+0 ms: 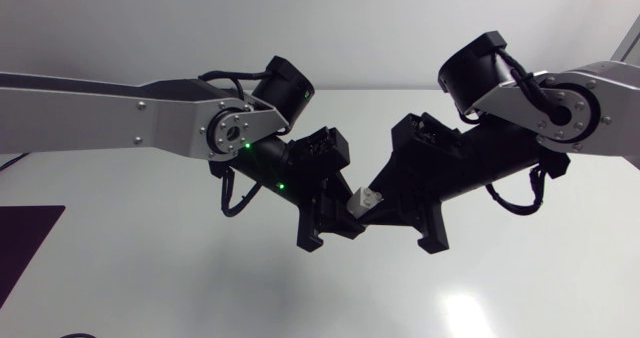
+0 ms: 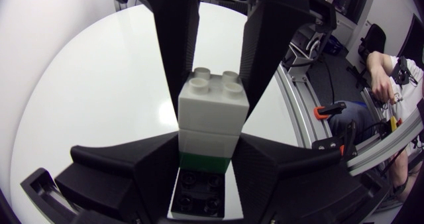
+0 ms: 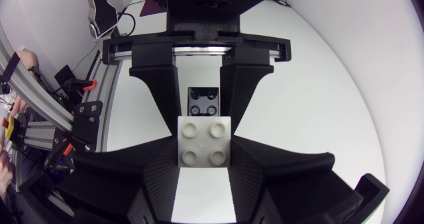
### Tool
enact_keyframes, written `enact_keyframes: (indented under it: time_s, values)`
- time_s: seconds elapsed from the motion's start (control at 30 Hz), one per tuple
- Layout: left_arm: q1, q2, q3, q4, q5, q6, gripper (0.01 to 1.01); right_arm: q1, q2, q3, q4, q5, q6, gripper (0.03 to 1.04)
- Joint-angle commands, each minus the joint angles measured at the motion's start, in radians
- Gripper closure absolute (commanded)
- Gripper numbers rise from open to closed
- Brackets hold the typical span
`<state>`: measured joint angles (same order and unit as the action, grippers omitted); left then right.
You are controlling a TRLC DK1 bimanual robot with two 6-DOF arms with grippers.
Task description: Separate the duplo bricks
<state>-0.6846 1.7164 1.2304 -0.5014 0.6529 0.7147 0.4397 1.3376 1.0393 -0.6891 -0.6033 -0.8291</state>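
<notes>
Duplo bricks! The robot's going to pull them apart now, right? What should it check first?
1. Left hand squeezes the lower end of the stack from both sides: ok.
2. Right hand squeezes the top white brick from both sides: ok.
3. A seam lies between the two hands: ok.
4. Bricks all pressed together, no gaps: ok.
5. Stack lifted off the table: ok.
6. Grip strong enough to pull without slipping: cannot tell.
</notes>
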Motion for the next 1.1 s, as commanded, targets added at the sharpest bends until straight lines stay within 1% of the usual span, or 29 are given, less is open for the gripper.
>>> enact_keyframes:
  time_s: [0.0,0.17,0.23,0.3,0.33,0.37,0.4,0.5,0.53,0.63,0.67,0.7,0.93,0.97,1.07]
  values:
    - [0.007,-0.011,0.012,-0.020,0.010,0.017,0.602,-0.006,-0.023,-0.004,-0.010,-0.010,0.016,0.94]
    - [0.007,-0.015,0.009,-0.022,0.010,0.023,0.610,-0.004,-0.025,-0.005,-0.018,-0.012,0.016,0.94]
    - [0.007,-0.018,0.001,-0.022,0.010,0.038,0.652,-0.006,-0.026,-0.002,-0.020,-0.012,0.018,0.94]
    - [0.007,-0.020,-0.005,-0.020,0.010,0.042,0.657,-0.007,-0.029,0.001,-0.023,-0.013,0.019,0.94]
    - [0.007,-0.020,-0.008,-0.020,0.010,0.043,0.664,-0.009,-0.032,0.004,-0.026,-0.013,0.019,0.93]
    - [0.007,-0.020,-0.009,-0.020,0.010,0.043,0.664,-0.010,-0.037,0.005,-0.029,-0.013,0.021,0.90]
    - [0.007,-0.020,-0.009,-0.020,0.010,0.043,0.666,-0.012,-0.044,0.007,-0.036,-0.015,0.024,0.80]
    - [0.010,-0.026,-0.011,-0.022,0.010,0.043,0.666,-0.022,-0.069,0.021,-0.059,-0.033,0.031,0.39]
    - [0.011,-0.028,-0.011,-0.022,0.010,0.045,0.666,-0.027,-0.075,0.025,-0.070,-0.039,0.031,0.34]
    - [0.016,-0.034,-0.009,-0.025,0.010,0.046,0.666,-0.033,-0.077,0.024,-0.078,-0.044,0.028,0.34]
    - [0.016,-0.034,-0.009,-0.026,0.010,0.046,0.666,-0.033,-0.077,0.019,-0.078,-0.044,0.027,0.31]
    - [0.017,-0.034,-0.009,-0.028,0.010,0.046,0.666,-0.033,-0.077,0.016,-0.078,-0.044,0.025,0.30]
    - [0.016,-0.034,-0.019,-0.031,0.010,0.054,0.666,-0.029,-0.069,0.011,-0.067,-0.044,0.022,0.30]
    - [0.016,-0.034,-0.020,-0.031,0.010,0.054,0.666,-0.027,-0.068,0.013,-0.064,-0.044,0.022,0.32]
    - [0.016,-0.037,-0.026,-0.032,0.010,0.055,0.666,-0.021,-0.061,0.015,-0.059,-0.043,0.021,0.46]
